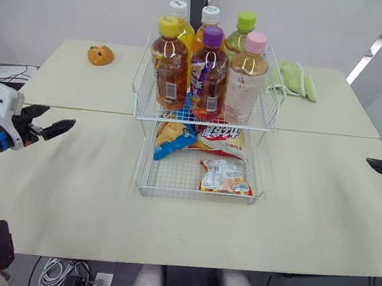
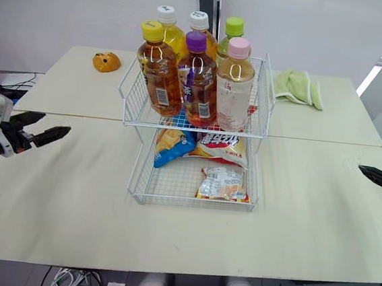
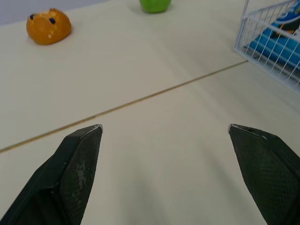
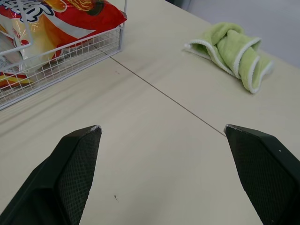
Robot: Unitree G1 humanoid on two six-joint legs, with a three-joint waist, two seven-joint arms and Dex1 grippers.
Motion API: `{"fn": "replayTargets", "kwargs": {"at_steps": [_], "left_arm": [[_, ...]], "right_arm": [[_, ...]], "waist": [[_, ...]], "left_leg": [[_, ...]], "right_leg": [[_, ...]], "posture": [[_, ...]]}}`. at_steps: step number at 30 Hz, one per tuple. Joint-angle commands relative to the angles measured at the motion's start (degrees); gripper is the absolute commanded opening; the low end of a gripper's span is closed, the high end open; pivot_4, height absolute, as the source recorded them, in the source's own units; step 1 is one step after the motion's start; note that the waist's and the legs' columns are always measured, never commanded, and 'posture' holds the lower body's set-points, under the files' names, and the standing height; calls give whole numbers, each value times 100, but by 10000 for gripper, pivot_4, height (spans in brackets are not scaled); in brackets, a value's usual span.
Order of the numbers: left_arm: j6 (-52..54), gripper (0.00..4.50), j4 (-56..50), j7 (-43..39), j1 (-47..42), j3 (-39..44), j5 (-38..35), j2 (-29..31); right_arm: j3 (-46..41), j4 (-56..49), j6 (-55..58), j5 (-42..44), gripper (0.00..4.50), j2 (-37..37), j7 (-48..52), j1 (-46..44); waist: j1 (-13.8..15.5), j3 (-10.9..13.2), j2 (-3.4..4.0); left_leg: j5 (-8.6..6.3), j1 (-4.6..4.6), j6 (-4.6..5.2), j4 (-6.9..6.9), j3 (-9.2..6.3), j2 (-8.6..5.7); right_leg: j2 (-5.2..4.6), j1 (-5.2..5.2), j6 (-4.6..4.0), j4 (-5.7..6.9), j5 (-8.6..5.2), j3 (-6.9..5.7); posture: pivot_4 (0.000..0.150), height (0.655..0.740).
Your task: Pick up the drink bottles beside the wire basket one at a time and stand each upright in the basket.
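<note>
A cream tabletop (image 1: 71, 192) is seen, crossed from side to side by a thin seam that passes beneath the basket. At its middle a white two-tier wire basket (image 1: 270, 105) is set, the upper tier placed further back than the lower one.

Six drink bottles are held upright in the upper tier, packed close in two rows of three. In the front row, the yellow-capped bottle (image 1: 169, 66) is found on the robot's left, the purple-capped bottle (image 1: 209, 77) in the middle and the pink-capped bottle (image 1: 245, 84) on the right. Behind them two white-capped bottles (image 1: 180, 13) (image 1: 210, 18) and a green-capped bottle (image 1: 243, 28) are stood.

In the lower tier, three snack packets are laid flat: a blue and yellow bag (image 1: 172, 138) at the back left, a red and white bag (image 1: 222, 138) touching it at the back right, and a small clear packet (image 1: 223, 176) nearer the front.

A crumpled green cloth (image 1: 295, 79) is left on the tabletop just to the right of the upper tier. The left claw (image 1: 61, 116) is held above the tabletop well to the left of the basket, its fingers spread apart and nothing gripped. The right claw (image 1: 378, 151) is held well to the right, fingers likewise apart and empty. A small orange rounded toy (image 1: 100, 55) is placed at the far left, well apart from the basket.
</note>
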Motion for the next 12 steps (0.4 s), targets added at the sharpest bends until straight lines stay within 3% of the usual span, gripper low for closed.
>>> {"fn": "replayTargets", "kwargs": {"at_steps": [1,12], "left_arm": [[-140,44737,-241,54,133,93,-5,51],[467,44737,-1080,147,319,210,-266,37]], "right_arm": [[83,269,-238,-154,45000,29,71,-288],[270,543,-278,-355,45000,99,110,-760]], "waist": [[2,0,0],[35,0,1]], "left_leg": [[0,0,0,0,1,0],[0,3,0,3,12,-1]], "right_leg": [[0,0,0,0,0,1],[-1,0,4,0,2,13]], "posture": [[1500,7400],[1500,7400]]}}
